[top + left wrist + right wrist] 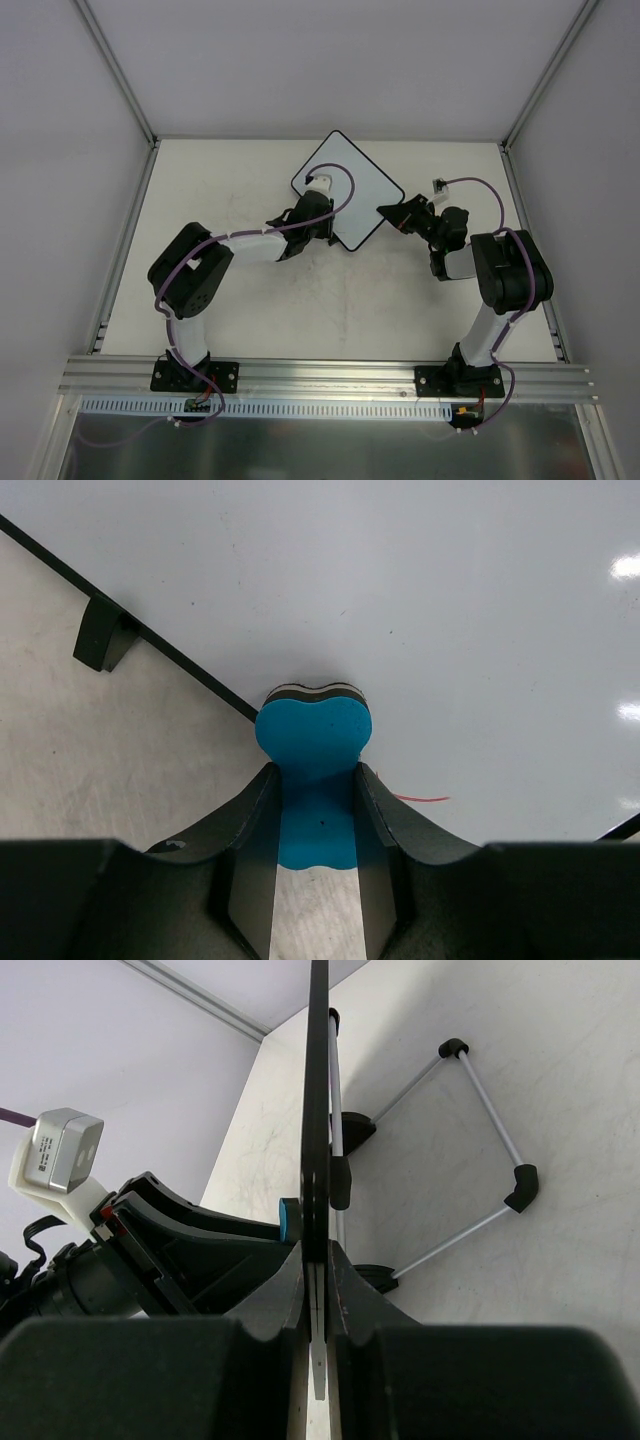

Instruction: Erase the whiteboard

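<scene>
whiteboard (318,1080) edge between right fingers (283,1310)

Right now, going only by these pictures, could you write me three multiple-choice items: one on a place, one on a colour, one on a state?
1. Where is the blue foam eraser block?
A. Between the fingers of the left gripper, against the small white rectangular whiteboard
B. Lying loose on the table
C. Resting on the metal rail at the near edge

2. What colour is the thin pen stroke on the board beside the eraser?
A. Green
B. Red
C. Black

3. What is the state of the right gripper?
A. Wide open above the table
B. Shut on nothing
C. Shut on the whiteboard's edge

Answers:
1 A: the left wrist view shows both fingers pinching it.
2 B: the stroke there is plainly red.
3 C: the right wrist view shows the board's edge between its fingers.
</scene>
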Robot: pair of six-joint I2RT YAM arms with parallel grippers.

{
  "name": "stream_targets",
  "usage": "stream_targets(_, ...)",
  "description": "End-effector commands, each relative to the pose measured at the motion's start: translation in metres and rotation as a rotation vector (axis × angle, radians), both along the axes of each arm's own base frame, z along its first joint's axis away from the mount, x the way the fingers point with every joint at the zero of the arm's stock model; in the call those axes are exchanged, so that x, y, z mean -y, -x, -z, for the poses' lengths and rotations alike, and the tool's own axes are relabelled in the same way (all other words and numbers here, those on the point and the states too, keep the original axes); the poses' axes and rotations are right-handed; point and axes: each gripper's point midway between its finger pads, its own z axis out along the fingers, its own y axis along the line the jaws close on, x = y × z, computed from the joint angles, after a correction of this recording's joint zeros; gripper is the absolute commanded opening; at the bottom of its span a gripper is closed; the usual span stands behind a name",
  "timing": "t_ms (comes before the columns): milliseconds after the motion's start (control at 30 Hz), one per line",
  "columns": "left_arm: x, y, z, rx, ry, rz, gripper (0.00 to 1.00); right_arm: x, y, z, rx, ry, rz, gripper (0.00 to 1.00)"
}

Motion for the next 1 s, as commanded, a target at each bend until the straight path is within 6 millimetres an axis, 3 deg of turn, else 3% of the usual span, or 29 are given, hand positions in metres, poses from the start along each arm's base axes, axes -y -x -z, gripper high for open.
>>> stream_targets(0,0.015,-0.009,-0.033,0.08,0.029,0.05,0.0,-0.001,-0.007,-0.064,0.228,-0.05,-0.014,0.0)
stream_targets(367,0.026,-0.02,-0.031,0.085,0.034,0.057,0.0,-0.002,-0.007,-0.065,0.229,-0.052,-0.016,0.0)
stream_targets(600,0.033,-0.017,-0.021,0.053,0.051,0.076,0.0,0.0,-0.007,-0.067,0.23,-0.054,-0.013,0.0)
stream_targets(767,0.027,-0.018,-0.015,0.048,0.033,0.047,0.0,0.001,-0.007,-0.068,0.232,-0.056,-0.013,0.0)
stream_targets(967,0.033,-0.014,-0.016,0.064,0.003,0.073,0.0,0.001,-0.006,-0.068,0.232,-0.056,-0.011,0.0)
